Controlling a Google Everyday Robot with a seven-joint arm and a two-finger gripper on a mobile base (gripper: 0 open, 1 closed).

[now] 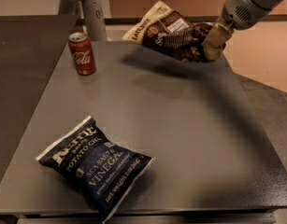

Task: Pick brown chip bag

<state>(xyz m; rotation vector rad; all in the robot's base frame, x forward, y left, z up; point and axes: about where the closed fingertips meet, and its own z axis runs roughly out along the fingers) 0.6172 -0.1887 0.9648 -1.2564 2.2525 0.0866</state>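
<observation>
My gripper (212, 43) holds the brown chip bag (168, 31) in the air above the far part of the table (180, 125).

The bag juts sideways from my closed fingers, which pinch one crumpled end, and it hangs clear of the tabletop with its shadow (166, 69) below. It looks light, soft and crinkly, so I judge a pinch on a flat end safer than squeezing the puffy middle. The film may slip. My fingertips are buried in the folds, so I cannot see how deep the grip goes. Beyond the bag's free end stands a red cola can (82, 53). A navy chip bag (94, 164) lies well away, near the front edge.
</observation>
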